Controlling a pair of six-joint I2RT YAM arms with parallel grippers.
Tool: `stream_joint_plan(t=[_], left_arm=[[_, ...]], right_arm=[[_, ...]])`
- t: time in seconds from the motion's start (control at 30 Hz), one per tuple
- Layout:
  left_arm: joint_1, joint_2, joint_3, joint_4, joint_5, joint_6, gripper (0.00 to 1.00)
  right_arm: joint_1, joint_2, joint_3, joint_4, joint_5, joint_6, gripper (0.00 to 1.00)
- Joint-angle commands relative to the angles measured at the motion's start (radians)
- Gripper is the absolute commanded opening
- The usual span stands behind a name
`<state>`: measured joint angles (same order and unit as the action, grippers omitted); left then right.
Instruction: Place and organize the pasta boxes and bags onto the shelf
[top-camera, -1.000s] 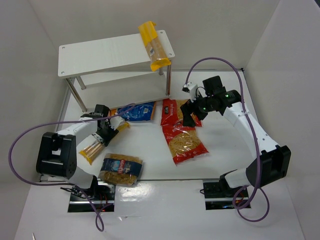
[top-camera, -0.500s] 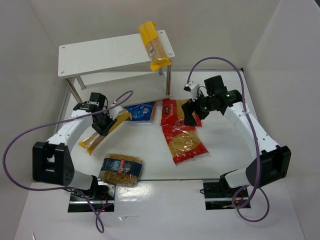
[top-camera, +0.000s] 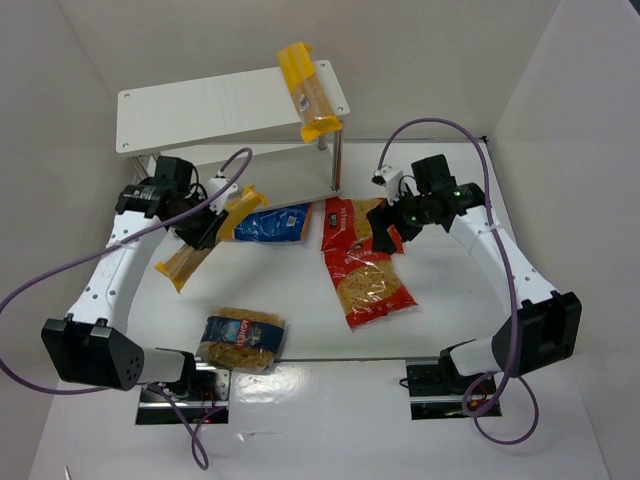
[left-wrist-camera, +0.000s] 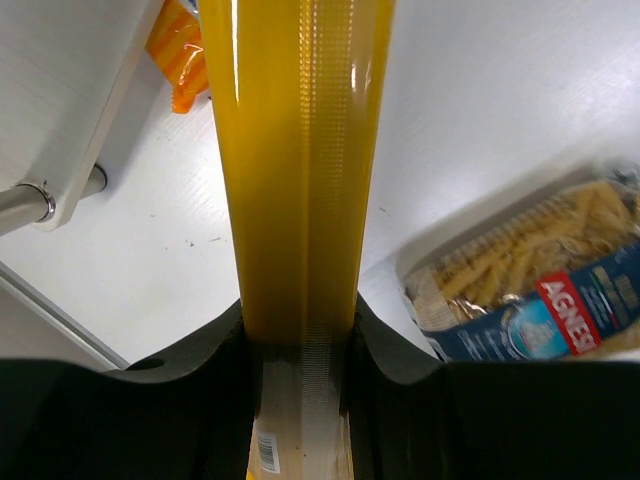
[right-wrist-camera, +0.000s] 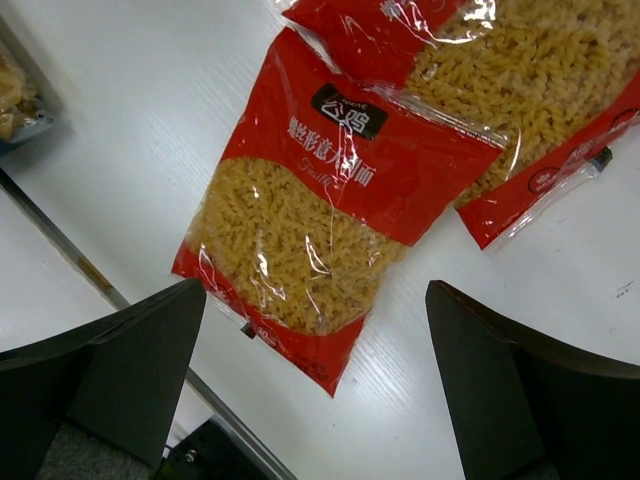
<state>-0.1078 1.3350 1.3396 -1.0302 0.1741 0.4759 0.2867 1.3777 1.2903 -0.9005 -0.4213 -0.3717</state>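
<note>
My left gripper (top-camera: 203, 230) is shut on a long yellow spaghetti pack (top-camera: 220, 218), held tilted above the table in front of the white shelf (top-camera: 200, 112). In the left wrist view the pack (left-wrist-camera: 300, 170) runs up between my gripper's (left-wrist-camera: 300, 350) pads. A second yellow spaghetti pack (top-camera: 308, 92) lies across the right end of the shelf's top board. My right gripper (top-camera: 385, 236) is open and empty over two red windowed bags (top-camera: 350, 222) (top-camera: 372, 288). In the right wrist view one red bag (right-wrist-camera: 320, 230) lies below the gripper (right-wrist-camera: 320, 370).
A blue yellow-edged bag (top-camera: 276, 222) lies in front of the shelf, left of its right leg (top-camera: 337, 165). A clear blue-labelled bag (top-camera: 242, 338) lies near the front edge and shows in the left wrist view (left-wrist-camera: 540, 290). White walls enclose the table.
My left arm has lifted the spaghetti pack off the table and carried it back toward the shelf. The right gripper has barely moved.
</note>
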Motion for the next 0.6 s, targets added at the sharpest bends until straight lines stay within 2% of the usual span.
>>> stream_joint_plan(t=[0.0, 0.1, 0.37, 0.57], left_arm=[[-0.001, -0.077, 0.113, -0.05, 0.097, 0.038, 0.0], [-0.001, -0.063, 0.171, -0.093, 0.097, 0.047, 0.0], [-0.01, 0.027, 0.516, -0.246, 0.128, 0.038, 0.0], [-0.02, 0.066, 0.636, -0.269, 0.14, 0.0, 0.0]], right_arm=[[-0.015, -0.04, -0.013, 0.046, 0.015, -0.003, 0.99], [-0.015, -0.04, -0.023, 0.046, 0.024, -0.003, 0.99], [-0.015, -0.04, -0.032, 0.046, 0.033, -0.003, 0.99], [-0.015, -0.04, -0.054, 0.055, 0.042, -0.012, 0.99]])
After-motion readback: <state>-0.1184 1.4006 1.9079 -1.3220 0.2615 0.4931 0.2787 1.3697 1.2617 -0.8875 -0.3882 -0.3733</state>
